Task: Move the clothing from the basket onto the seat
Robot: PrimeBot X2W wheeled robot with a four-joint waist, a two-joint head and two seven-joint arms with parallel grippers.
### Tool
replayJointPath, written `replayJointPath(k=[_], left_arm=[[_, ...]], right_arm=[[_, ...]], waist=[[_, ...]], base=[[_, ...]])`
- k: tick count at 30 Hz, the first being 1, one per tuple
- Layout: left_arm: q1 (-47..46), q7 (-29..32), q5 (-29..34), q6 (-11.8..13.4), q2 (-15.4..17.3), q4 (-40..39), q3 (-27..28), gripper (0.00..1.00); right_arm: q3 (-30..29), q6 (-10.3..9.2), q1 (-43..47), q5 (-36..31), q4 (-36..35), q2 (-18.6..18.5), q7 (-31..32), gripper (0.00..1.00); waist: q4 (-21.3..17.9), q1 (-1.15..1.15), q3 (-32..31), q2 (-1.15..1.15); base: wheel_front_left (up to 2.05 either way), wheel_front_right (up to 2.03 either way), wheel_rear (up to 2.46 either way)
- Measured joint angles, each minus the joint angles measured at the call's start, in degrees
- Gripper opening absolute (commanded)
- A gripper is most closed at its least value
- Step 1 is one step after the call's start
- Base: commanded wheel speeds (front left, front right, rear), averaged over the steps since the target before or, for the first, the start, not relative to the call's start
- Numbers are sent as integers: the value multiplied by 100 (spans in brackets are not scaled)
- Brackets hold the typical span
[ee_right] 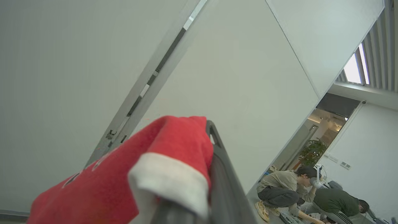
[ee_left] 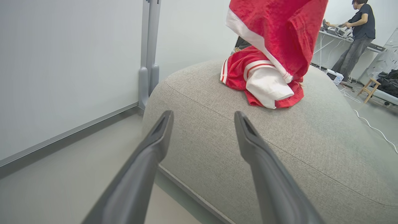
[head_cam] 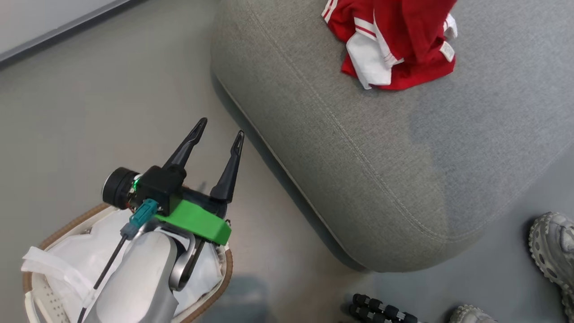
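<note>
A red garment with white panels (head_cam: 421,72) lies bunched on the grey seat (head_cam: 381,170). A second red garment (head_cam: 412,22) hangs down onto it from above the head view's top edge. In the right wrist view that garment (ee_right: 102,193) is draped over my right gripper (ee_right: 199,130), which is shut on it, with one dark finger (ee_right: 217,149) showing. My left gripper (head_cam: 219,132) is open and holds nothing. It hovers over the floor between the basket (head_cam: 63,231) and the seat edge. The left wrist view looks past it (ee_left: 202,115) at the pile (ee_left: 264,84). Only white lining shows in the basket.
A person's grey shoes (head_cam: 554,251) stand on the floor by the seat's near right corner, and a black ribbed object (head_cam: 381,309) lies beside them. A wall and baseboard (head_cam: 54,31) run along the far left. People (ee_right: 289,186) work in the background.
</note>
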Motion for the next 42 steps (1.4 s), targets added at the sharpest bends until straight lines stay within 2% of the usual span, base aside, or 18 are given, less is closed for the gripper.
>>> replayJointPath(k=[3,6,11,15,17,18,19,22,30,42], left_arm=[[-147,-1,0,0,1,-30,-78,100],[-283,-1,-1,0,12,-40,-177,100],[-453,-1,-5,0,105,-27,-276,100],[-519,0,-19,0,192,-18,-352,100],[-542,-1,-20,0,216,-15,-389,100],[-545,-1,-21,0,225,-14,-403,100],[-546,-1,-21,0,233,-9,-410,100],[-547,-1,-40,0,229,10,-416,100],[-404,0,-131,0,51,160,-379,100],[222,-1,-121,0,-301,269,114,100]], right_arm=[[-109,0,59,-78,555,3,0,0],[-297,0,410,-82,1056,170,0,0],[-727,0,1228,-124,1650,697,1,0],[-1222,0,1887,-192,1798,1165,1,1],[-1522,0,2097,-261,1748,1302,1,42],[-1656,0,2205,-279,1716,1388,1,92],[-1774,0,2329,-288,1670,1497,1,100],[-2005,0,2629,-322,1510,1671,1,100],[-2231,0,3488,-257,966,1800,1,100],[-1840,0,4200,-66,120,1853,1,100]], waist=[[123,0,184,0],[271,0,361,0],[489,0,696,0],[613,1,943,0],[655,0,1030,0],[671,0,1064,0],[680,1,1083,0],[670,0,1051,0],[565,0,663,0],[544,0,-261,0]], base=[[0,0,0],[0,0,0],[0,0,0],[0,0,0],[0,0,0],[0,0,0],[0,0,0],[0,0,0],[0,0,0],[0,0,0]])
